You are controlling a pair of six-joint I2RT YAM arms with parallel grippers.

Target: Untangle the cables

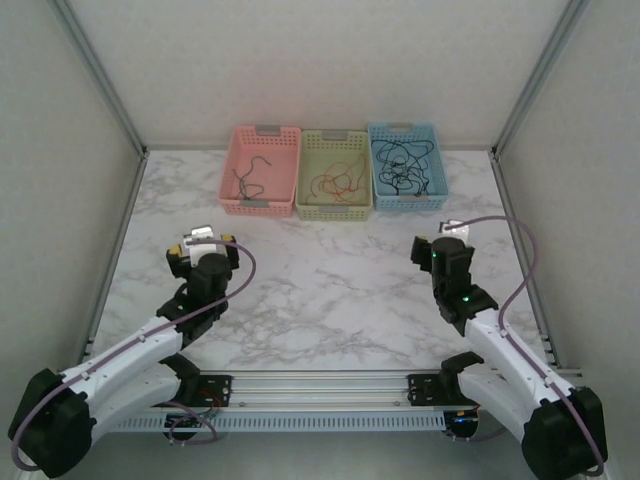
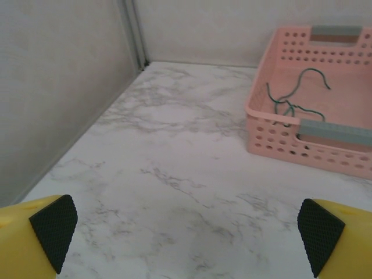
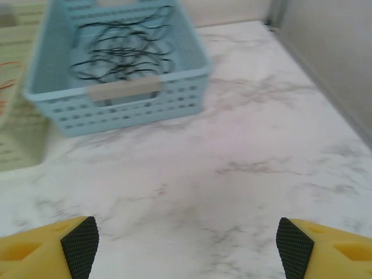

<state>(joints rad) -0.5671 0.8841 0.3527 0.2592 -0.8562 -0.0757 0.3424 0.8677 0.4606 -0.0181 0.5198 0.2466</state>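
1. Judging from above, untangling seemed done: the cables [image 1: 403,168] were found sorted, thin and wiry, into the pink basket [image 1: 258,207], green basket [image 1: 335,211] and blue basket [image 1: 410,199] at the marbled table's [image 1: 330,290] far edge.
2. The left gripper [image 2: 186,232] was spread wide, empty, before perforated pink plastic; withdrawal alone seemed required.
3. The right gripper [image 3: 186,244] was likewise parted, empty.

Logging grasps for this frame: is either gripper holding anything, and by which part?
Nothing is held: the left gripper and the right gripper both stand open, nothing between their jaws; the cables lie in the baskets.
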